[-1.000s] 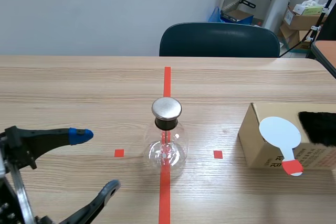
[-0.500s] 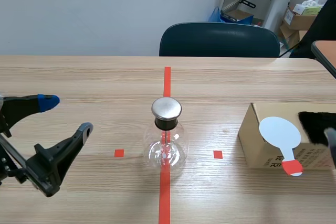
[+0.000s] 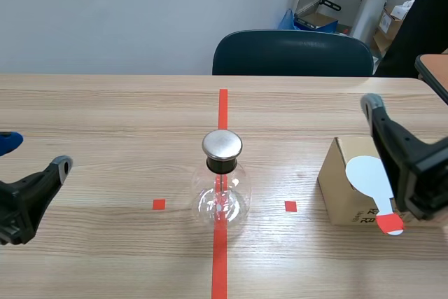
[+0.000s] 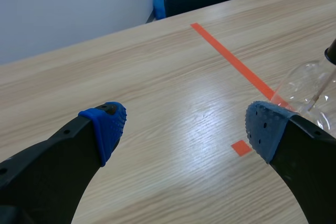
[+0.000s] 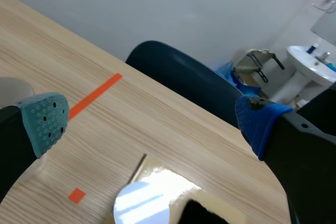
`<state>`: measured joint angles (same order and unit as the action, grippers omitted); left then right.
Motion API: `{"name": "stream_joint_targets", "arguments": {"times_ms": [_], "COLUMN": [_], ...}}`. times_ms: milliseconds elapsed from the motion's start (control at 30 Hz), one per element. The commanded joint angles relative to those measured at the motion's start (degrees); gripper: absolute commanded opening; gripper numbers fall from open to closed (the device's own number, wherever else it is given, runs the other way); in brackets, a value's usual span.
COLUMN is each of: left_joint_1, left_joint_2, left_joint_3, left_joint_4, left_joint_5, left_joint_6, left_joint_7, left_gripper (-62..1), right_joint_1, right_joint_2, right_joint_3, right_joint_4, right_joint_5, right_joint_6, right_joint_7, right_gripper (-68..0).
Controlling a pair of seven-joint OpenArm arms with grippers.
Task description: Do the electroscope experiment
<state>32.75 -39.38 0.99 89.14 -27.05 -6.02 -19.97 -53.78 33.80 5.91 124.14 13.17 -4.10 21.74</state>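
The electroscope (image 3: 222, 185) is a clear glass flask with a round metal cap (image 3: 222, 145), standing on the red tape line at the table's middle. In the left wrist view the flask (image 4: 308, 85) shows just past my right-hand finger. My left gripper (image 3: 31, 155) hovers open at the table's left edge, well apart from the flask, blue pads (image 4: 107, 124) wide apart. A white paddle with a red handle (image 3: 374, 181) leans on a cardboard box (image 3: 343, 187). My right gripper (image 3: 406, 131) hangs open above that box. Under it lie the white disc (image 5: 142, 203) and a black furry piece (image 5: 202, 214).
A dark blue chair (image 3: 292, 52) stands behind the far table edge. Boxes and equipment (image 3: 402, 22) sit on the floor at the back right. Small red tape squares (image 3: 159, 204) flank the flask.
My left gripper has drawn back to the left, away from the flask. My right gripper has come into the scene view above the box and now covers the black fur.
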Motion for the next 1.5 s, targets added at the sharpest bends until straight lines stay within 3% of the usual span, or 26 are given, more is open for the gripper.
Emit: {"name": "stream_joint_targets", "arguments": {"times_ms": [0,133,333,633,1467], "left_joint_1": [0.8,3.7,8.1,15.1,16.0], "left_joint_2": [-0.2,-0.2,-0.2,-0.2,-0.2], "left_joint_3": [-1.3,-4.0,-7.6,-8.2,-8.2], "left_joint_4": [0.8,0.8,0.8,1.4,1.5], "left_joint_5": [-0.2,-0.2,-0.6,-0.6,-0.6], "left_joint_6": [-0.1,-0.1,-0.4,-5.7,-5.7], "left_joint_7": [-1.2,-1.2,-2.3,-10.5,-8.9], "left_gripper": [-11.8,-11.8,-11.8,-11.8,-11.8], "right_joint_1": [2.2,6.5,11.1,13.9,13.9], "right_joint_2": [0.3,0.3,0.3,0.3,-0.2], "right_joint_3": [-1.2,-4.8,-9.9,-13.3,-13.1], "right_joint_4": [0.7,0.7,0.7,0.7,0.7], "right_joint_5": [1.0,1.5,1.5,1.4,0.5], "right_joint_6": [0.5,2.7,2.6,2.6,2.4], "right_joint_7": [-0.2,-3.3,-6.8,-14.0,-13.0], "right_gripper": [0.4,0.4,0.4,0.4,0.4]}}
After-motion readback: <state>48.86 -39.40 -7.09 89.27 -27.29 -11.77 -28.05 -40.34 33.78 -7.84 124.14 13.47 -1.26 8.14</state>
